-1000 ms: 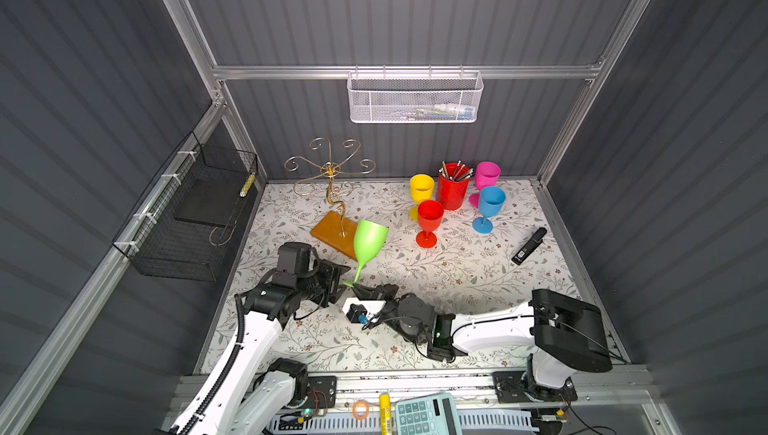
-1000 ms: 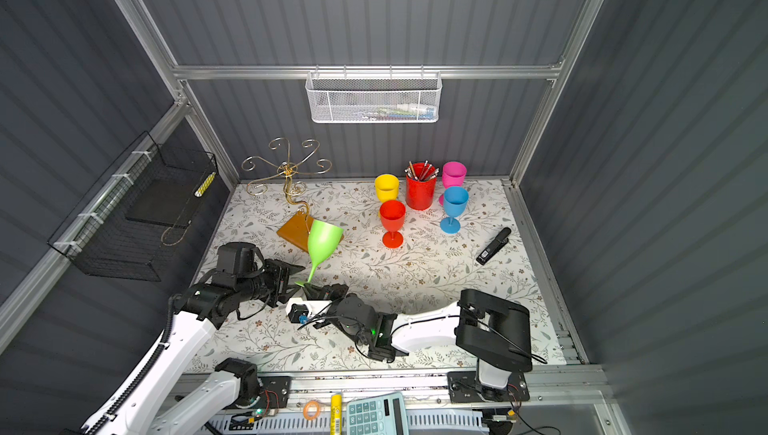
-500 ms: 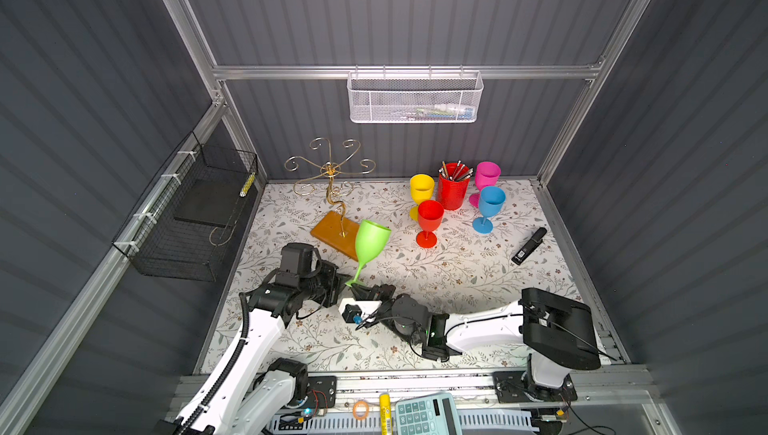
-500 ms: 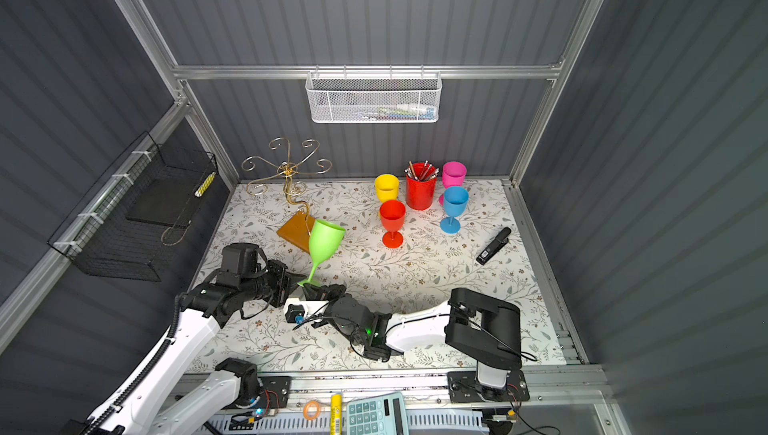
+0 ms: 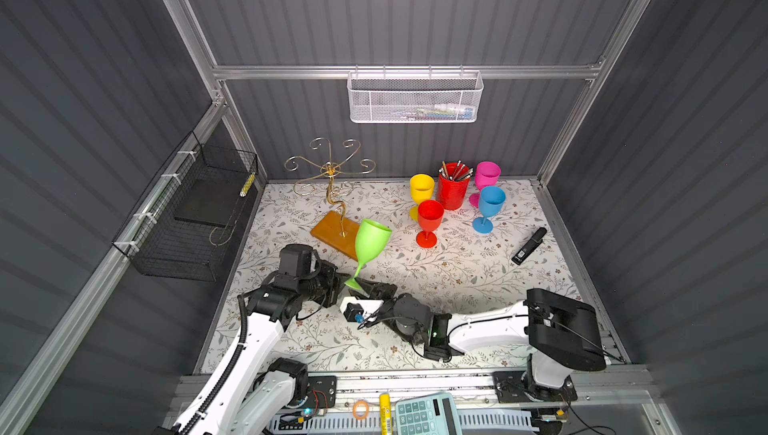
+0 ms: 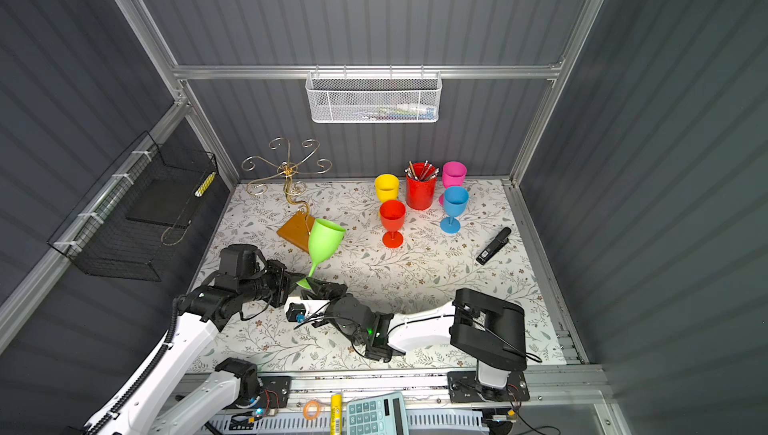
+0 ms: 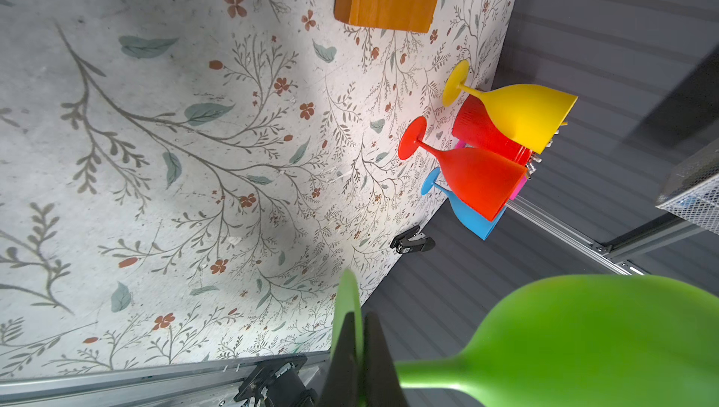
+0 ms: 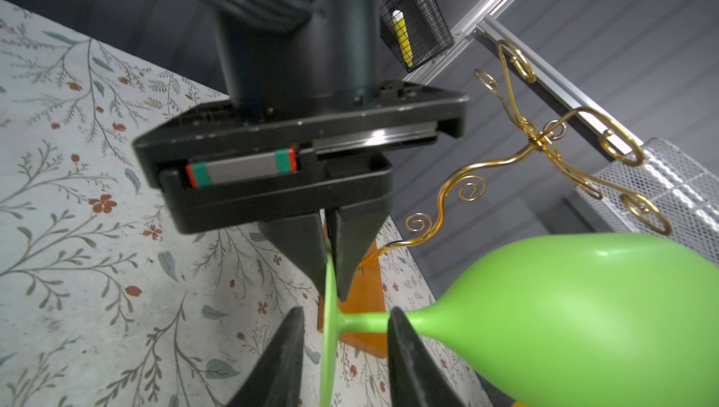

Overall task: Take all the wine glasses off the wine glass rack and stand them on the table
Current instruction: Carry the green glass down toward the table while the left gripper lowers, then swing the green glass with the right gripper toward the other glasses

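A: Left gripper (image 8: pixel 331 276)?
B: Open a second ago and just short of the wine glass (image 5: pixel 371 241). Now clamped on the rim of its foot (image 8: pixel 328 350).
A: Right gripper (image 8: pixel 345 319)?
B: Was shut at that foot. Jaws now spread, one each side of it, not touching.

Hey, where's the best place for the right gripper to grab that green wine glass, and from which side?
Grip the thin stem of the green wine glass, between foot and bowl. The left gripper pinches the foot's rim, and the bowl looks too wide and rounded. Come from the table's near side, where the right gripper's open fingers straddle the foot.
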### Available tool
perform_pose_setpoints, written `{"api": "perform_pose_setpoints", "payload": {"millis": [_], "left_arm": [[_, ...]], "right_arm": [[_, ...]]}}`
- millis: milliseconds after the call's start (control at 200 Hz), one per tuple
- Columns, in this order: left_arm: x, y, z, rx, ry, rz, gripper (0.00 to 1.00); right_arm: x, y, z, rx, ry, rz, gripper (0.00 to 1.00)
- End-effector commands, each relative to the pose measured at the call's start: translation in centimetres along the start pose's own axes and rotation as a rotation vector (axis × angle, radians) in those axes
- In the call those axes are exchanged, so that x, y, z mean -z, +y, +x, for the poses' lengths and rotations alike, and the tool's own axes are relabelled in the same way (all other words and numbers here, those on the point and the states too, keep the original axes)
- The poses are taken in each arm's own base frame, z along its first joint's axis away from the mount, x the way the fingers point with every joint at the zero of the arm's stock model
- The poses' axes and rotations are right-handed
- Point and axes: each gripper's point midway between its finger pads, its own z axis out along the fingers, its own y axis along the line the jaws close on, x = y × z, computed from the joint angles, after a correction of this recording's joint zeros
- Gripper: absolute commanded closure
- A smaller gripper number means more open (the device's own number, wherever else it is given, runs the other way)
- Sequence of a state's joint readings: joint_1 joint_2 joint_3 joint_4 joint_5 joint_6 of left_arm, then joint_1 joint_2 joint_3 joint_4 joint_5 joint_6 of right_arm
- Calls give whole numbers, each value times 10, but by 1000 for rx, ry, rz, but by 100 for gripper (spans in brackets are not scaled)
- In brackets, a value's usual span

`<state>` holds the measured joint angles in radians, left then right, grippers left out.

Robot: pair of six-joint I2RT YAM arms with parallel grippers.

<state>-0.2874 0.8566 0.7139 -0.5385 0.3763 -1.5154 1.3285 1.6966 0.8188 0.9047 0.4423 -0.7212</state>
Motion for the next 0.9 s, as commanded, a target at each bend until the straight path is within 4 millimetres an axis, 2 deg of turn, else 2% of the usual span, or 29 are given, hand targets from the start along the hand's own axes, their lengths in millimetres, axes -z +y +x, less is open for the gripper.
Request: {"api": "perform_pose_setpoints", "payload": {"millis": [0, 155, 285, 430, 460, 565, 595, 786, 896], "left_arm": [[-2, -3, -1, -34, -5, 28, 100], [-8, -1, -6, -42, -21, 47, 100], [-14, -2, -8, -81, -17, 70, 100], [-20, -4, -7, -150, -2, 89, 100], [-21, -4, -7, -165, 0, 94, 100], [-24, -7, -7, -222, 0, 123, 100], [-25, -8, -8, -237, -1, 127, 100], [-30, -19, -8, -354, -6, 179, 100], [-34, -29, -6, -426, 5, 241, 100]], "right_arm": [[12, -11, -3, -44, -1, 18, 45], [34, -23, 3, -94, 18, 25, 27], [54, -38, 10, -151, 57, 30, 23], [76, -57, 9, -272, 102, -14, 23], [79, -72, 15, -306, 120, 9, 23], [88, -90, 20, -420, 158, -27, 24], [94, -105, 15, -467, 143, -17, 25], [99, -148, 8, -733, 177, -60, 30], [95, -162, 5, -859, 241, -91, 35]]}}
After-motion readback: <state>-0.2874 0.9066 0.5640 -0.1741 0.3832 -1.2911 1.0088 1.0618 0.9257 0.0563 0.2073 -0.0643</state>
